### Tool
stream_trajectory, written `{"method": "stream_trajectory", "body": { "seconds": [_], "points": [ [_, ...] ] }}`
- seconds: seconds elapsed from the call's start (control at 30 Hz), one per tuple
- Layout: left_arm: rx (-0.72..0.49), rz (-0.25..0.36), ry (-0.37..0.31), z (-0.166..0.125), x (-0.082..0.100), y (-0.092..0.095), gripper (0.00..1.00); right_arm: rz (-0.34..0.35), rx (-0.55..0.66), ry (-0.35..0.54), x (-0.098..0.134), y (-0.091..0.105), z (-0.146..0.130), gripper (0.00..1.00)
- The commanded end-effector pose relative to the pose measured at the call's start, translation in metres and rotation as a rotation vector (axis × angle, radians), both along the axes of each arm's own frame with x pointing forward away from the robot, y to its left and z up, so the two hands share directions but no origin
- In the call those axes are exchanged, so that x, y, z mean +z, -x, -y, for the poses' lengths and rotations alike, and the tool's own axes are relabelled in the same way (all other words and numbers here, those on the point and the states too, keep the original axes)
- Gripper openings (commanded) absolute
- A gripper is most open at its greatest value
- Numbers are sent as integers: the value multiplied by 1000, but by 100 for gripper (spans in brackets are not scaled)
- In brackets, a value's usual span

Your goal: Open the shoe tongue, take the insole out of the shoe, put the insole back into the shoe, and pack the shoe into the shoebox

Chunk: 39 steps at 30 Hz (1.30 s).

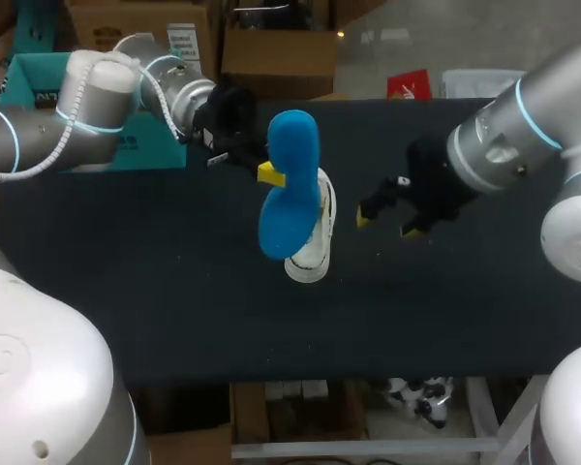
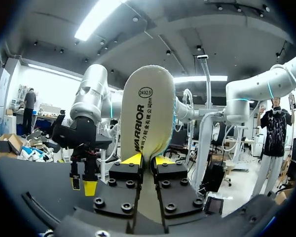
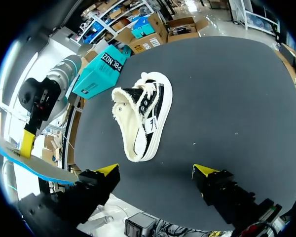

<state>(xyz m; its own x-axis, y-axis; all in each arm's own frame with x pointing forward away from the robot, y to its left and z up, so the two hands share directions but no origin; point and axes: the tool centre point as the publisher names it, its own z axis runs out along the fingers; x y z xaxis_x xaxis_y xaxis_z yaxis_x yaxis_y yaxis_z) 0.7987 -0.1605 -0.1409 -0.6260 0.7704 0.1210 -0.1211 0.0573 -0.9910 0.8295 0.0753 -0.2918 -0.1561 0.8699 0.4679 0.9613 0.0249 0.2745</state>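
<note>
Shoebox (image 1: 140, 155) sits at the table's (image 1: 174, 291) ten o'clock corner. Next along, your left jaws are clamped tight on the insole (image 1: 292, 145), gripping it partway along its length and holding it in the air, blue face up. It hangs near the shoe (image 1: 312, 247), toward its twelve o'clock. The shoe lies mid-table, mouth wide open. At its three o'clock, your right jaws hang spread wide, gripping nothing, well apart from the shoe.
</note>
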Motion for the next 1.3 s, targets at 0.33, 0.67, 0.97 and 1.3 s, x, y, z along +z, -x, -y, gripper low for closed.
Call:
{"method": "stream_trajectory", "body": {
  "seconds": [0.33,0.67,0.97,1.3],
  "points": [
    [-13,-48,14,14,13,14,0,-272,-126,-86,25,11,-14,100],
    [-71,-110,53,12,17,9,0,-272,-126,-86,25,11,-14,100],
    [-77,-97,48,14,24,12,0,-592,-364,-286,17,0,-10,100],
    [-68,-92,51,11,27,8,0,-666,-411,-413,22,3,-9,100]
  ]
}}
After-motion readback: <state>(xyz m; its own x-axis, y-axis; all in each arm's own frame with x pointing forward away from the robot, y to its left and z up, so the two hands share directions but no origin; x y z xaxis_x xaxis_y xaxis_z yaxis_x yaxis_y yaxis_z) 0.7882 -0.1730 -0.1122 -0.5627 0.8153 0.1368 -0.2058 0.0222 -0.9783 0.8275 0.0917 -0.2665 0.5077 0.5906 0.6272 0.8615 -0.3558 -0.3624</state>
